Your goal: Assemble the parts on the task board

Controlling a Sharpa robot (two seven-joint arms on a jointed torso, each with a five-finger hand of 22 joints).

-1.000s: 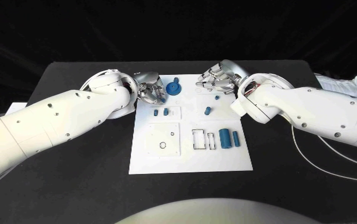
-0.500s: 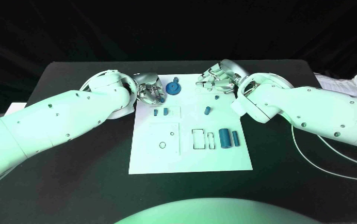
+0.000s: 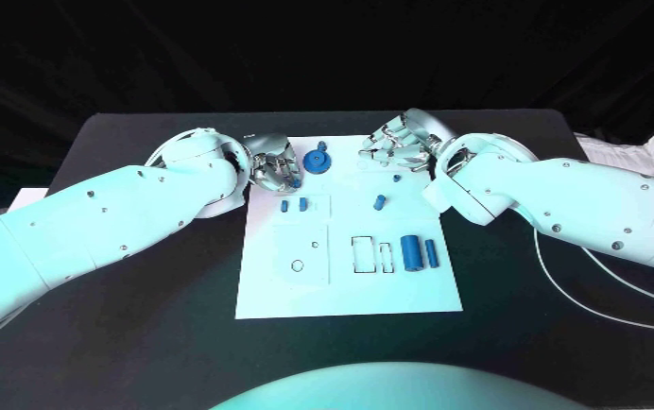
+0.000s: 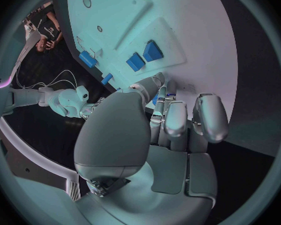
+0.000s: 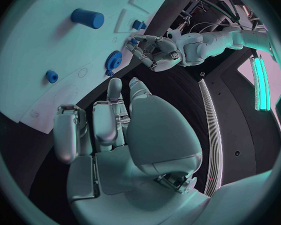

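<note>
The white task board (image 3: 348, 282) lies in the middle of the black table. A blue gear (image 3: 319, 162) sits at its far end, also seen in the right wrist view (image 5: 113, 60). My left hand (image 3: 277, 168) hovers just left of the gear, its half-curled fingers (image 4: 178, 117) holding a small blue piece. My right hand (image 3: 400, 145) hangs over the board's far right corner, its fingers (image 5: 103, 122) loosely bent and empty. Two small blue blocks (image 3: 295, 206) and a blue peg (image 3: 379, 203) lie mid-board. Two blue cylinders (image 3: 421, 253) rest beside a rectangular slot (image 3: 364, 254).
A square plate with an oval hole (image 3: 301, 257) sits on the board's left half. A tiny blue peg (image 3: 398, 179) stands near my right forearm (image 3: 545, 197). White cables (image 3: 600, 268) trail at the table's right.
</note>
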